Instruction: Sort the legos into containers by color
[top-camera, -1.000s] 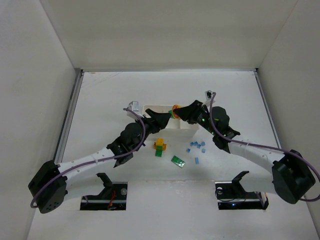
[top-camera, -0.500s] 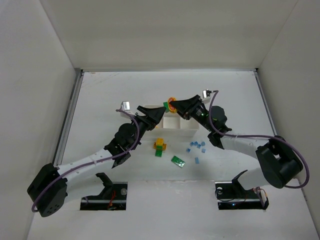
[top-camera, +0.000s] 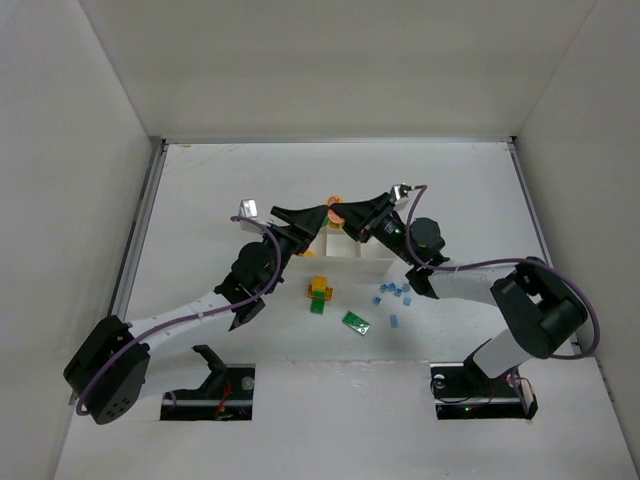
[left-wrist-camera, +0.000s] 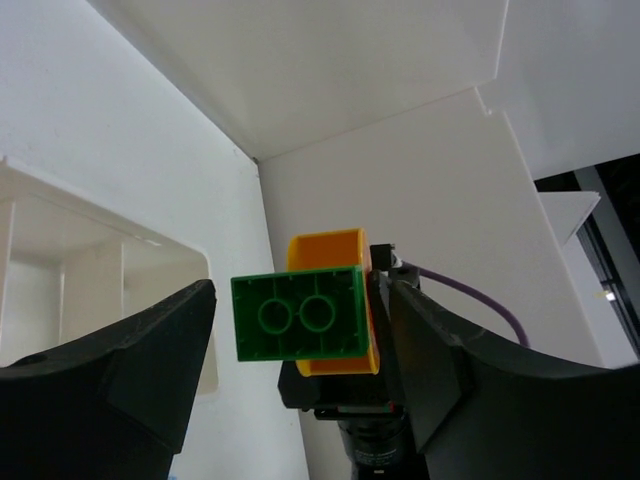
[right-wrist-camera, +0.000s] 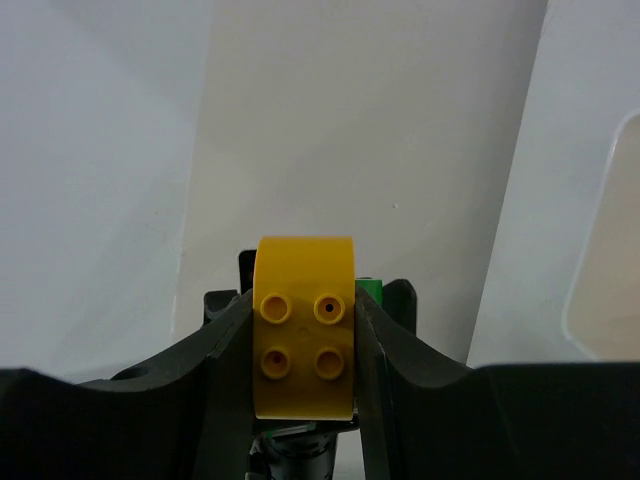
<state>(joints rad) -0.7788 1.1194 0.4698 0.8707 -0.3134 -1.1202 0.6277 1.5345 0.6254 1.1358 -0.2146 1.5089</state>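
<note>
**Two claws meet on a joined pair of bricks**

The right gripper (right-wrist-camera: 305, 305) is clamped on a yellow-orange brick (right-wrist-camera: 304, 340), fingers pressed to both its sides, studs facing the wrist camera. A green brick (left-wrist-camera: 298, 317) is stuck to that brick's far face. The left gripper (left-wrist-camera: 300, 295) has its fingers apart, one on each side of the green brick with a slim gap at both. In the overhead view this sits at upper centre, by the white tray's (top-camera: 372, 258) upper edge. Below the tray on the table lie a yellow-on-green stack (top-camera: 320, 293), a green plate (top-camera: 356, 322) and light blue bricks (top-camera: 392, 295).
</note>
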